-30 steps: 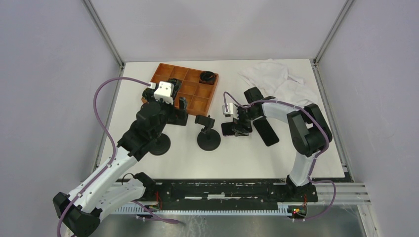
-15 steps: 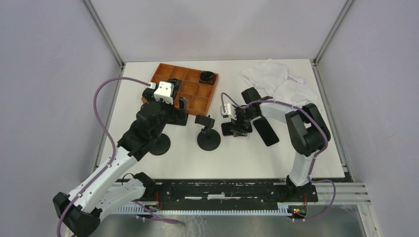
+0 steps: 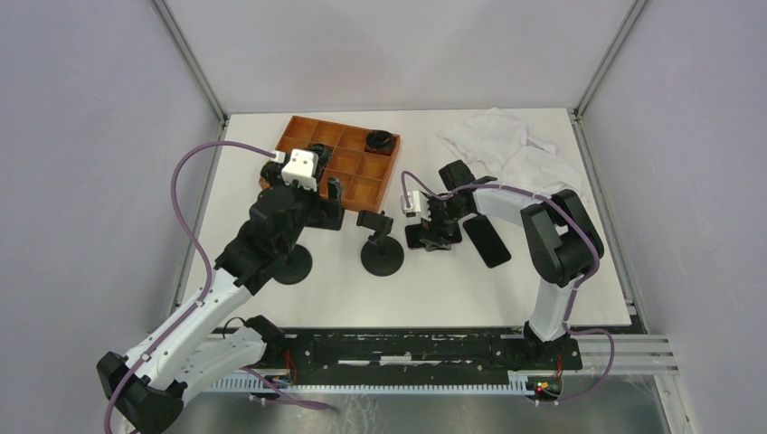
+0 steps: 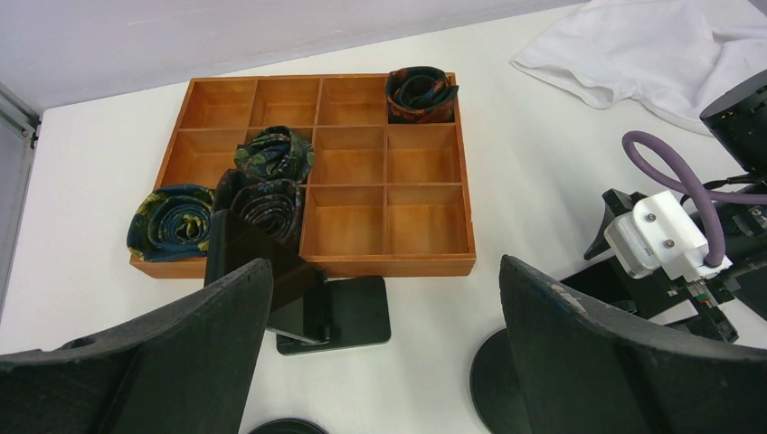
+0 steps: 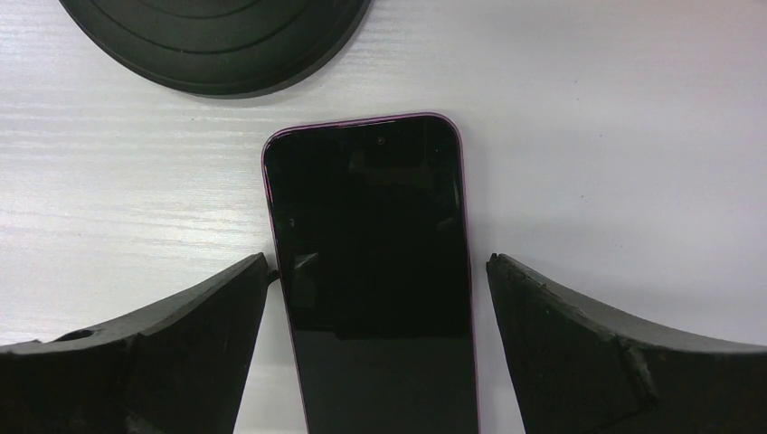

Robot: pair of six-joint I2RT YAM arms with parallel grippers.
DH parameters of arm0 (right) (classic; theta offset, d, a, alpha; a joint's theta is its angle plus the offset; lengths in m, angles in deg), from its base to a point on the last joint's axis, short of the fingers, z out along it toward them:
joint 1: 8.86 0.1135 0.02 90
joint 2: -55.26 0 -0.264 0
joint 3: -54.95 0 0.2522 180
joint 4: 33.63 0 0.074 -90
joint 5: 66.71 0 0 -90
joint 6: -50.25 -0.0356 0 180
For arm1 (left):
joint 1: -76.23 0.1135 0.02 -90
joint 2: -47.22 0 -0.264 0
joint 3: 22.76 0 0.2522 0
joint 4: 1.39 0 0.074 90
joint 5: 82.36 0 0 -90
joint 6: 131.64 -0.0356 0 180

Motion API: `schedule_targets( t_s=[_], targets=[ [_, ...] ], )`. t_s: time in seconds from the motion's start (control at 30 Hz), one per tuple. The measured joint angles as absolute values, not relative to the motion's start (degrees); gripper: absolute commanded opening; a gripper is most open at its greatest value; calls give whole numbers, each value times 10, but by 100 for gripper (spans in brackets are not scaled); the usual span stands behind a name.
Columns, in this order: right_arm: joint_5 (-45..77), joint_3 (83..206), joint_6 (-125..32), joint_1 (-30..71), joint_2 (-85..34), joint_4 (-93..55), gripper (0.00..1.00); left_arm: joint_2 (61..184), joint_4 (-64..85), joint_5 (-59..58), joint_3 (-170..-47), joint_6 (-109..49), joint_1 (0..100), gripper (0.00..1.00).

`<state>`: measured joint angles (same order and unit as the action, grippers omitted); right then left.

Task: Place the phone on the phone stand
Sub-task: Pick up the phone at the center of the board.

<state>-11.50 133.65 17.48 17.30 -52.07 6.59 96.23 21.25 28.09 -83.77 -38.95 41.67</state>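
Beside right pincer (image 5: 377, 271): second phone (image 3: 487, 240); behind, wooden tray (image 4: 421, 217), white cloth (image 3: 506, 145)

The left arm (image 3: 217, 294) stretches forward and up from its base at the near left. Its wrist is angled so the left claw (image 4: 384, 265) looks ahead and downward, both fingers (image 4: 181, 362) spread wide and gripping nothing. The right arm (image 3: 553, 244) rises from its base, folds at the elbow and reaches leftward toward the middle, where the right claw (image 5: 375, 262) faces down at a slant with fingers likewise wide apart and closed on nothing.
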Motion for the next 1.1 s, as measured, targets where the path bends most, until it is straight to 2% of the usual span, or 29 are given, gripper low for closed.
schedule_targets(
  t_s=[0.5,0.73,1.0,1.1],
  targets=[
    [-111,1342,176,176,-523,73,96,962,213,281,-838,-389,417,100],
    [-111,1356,178,177,-533,94,81,962,213,281,-838,-389,417,100],
    [-105,1368,181,178,-539,105,44,962,213,281,-838,-389,417,100],
    [-102,1369,180,178,-539,105,35,962,213,281,-837,-389,417,100]
  ],
)
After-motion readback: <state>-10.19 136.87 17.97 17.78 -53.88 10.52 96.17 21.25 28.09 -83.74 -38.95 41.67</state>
